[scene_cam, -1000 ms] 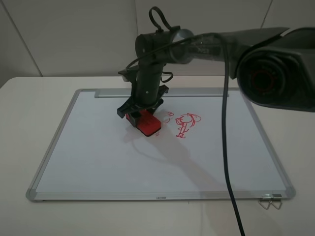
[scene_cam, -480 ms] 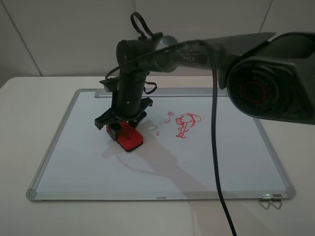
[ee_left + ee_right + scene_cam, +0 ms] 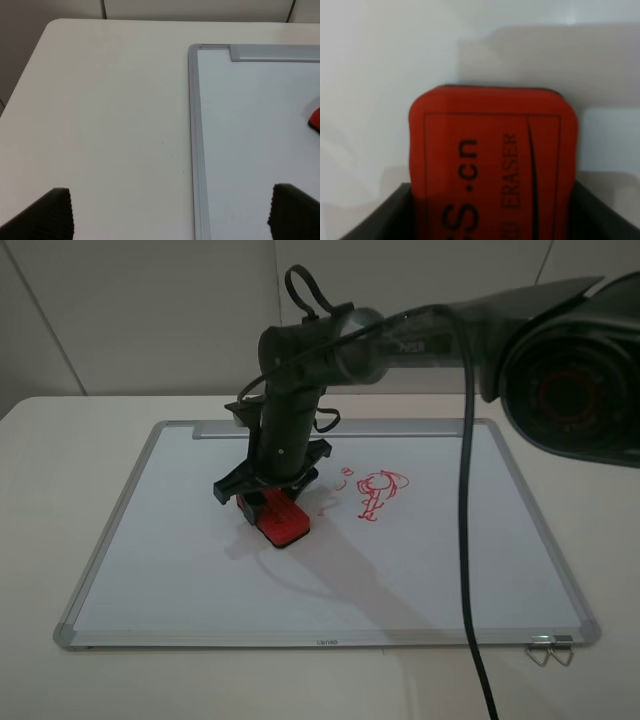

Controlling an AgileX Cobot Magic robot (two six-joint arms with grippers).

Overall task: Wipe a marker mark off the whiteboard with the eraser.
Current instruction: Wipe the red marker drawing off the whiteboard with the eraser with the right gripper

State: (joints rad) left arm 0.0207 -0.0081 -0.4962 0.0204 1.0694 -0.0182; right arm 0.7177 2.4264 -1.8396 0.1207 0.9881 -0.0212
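The whiteboard (image 3: 180, 560) lies flat on the table, its silver tray strip (image 3: 400, 427) along the far edge. My right gripper (image 3: 268, 502) is shut on the red eraser (image 3: 279, 520), which rests tilted on the board left of centre. The right wrist view shows the eraser (image 3: 492, 165) held between dark fingers (image 3: 380, 222). Of the small stick-figure mark only faint red traces (image 3: 345, 474) show right of the eraser. My left gripper (image 3: 175, 215) hangs open over the table beside the whiteboard (image 3: 250, 125), with an eraser (image 3: 315, 117) corner showing at the frame's edge.
A red figure with a hat-like scribbled head (image 3: 378, 492) is drawn right of the traces. A black cable (image 3: 470, 540) hangs across the board's right half. A metal binder clip (image 3: 548, 650) lies off the front right corner.
The right gripper carried the eraser left and toward the front, then partway back to the right. The red traces near the eraser's path have thinned.
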